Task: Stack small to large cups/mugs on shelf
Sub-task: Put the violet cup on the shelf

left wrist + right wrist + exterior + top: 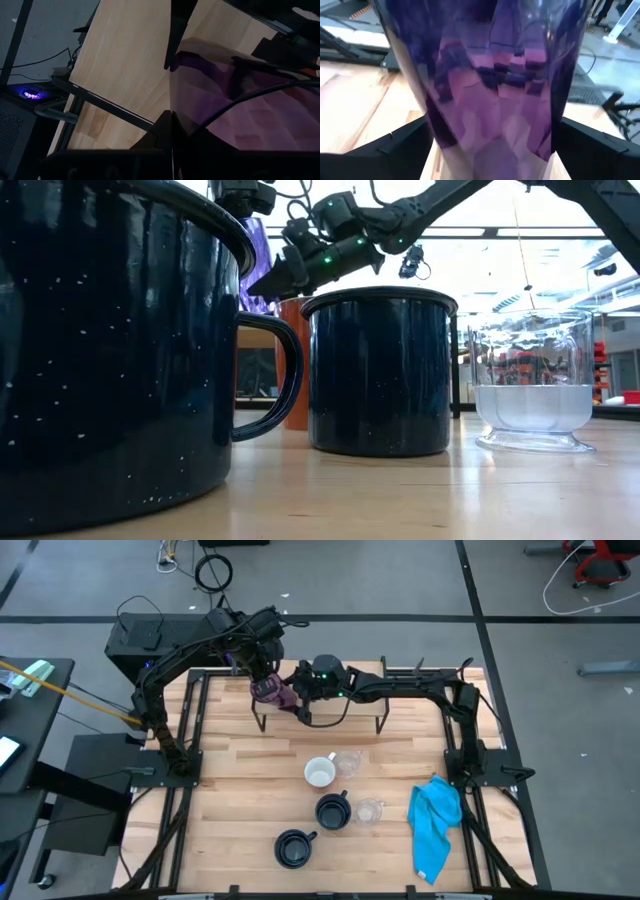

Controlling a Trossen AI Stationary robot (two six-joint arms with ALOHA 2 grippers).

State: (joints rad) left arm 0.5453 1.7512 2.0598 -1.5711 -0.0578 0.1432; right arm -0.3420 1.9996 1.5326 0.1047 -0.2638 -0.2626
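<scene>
Grey floor surrounds the butcher-block wooden tabletop [240,800], at whose far edge the low light-wood shelf on black wire legs [400,705] is set. Over the shelf's left part, 1 translucent purple faceted tumbler [270,690] is held by the left gripper [262,680], whose fingers are closed tight on it. The right gripper [300,690] is placed just beside, its fingers spread wide on either side of the tumbler's body without yet clamping it.

A handover or joint placing of the tumbler on the shelf appears to be in hand. Next, the right fingers would need closing on the tumbler before the left ones let go.

Counted on the tabletop: 2 dark navy speckled handled mugs [333,811], 1 white-inside orange-brown mug [319,773], 2 small clear glasses [369,811], and 1 bright blue crumpled cloth [434,823].
</scene>
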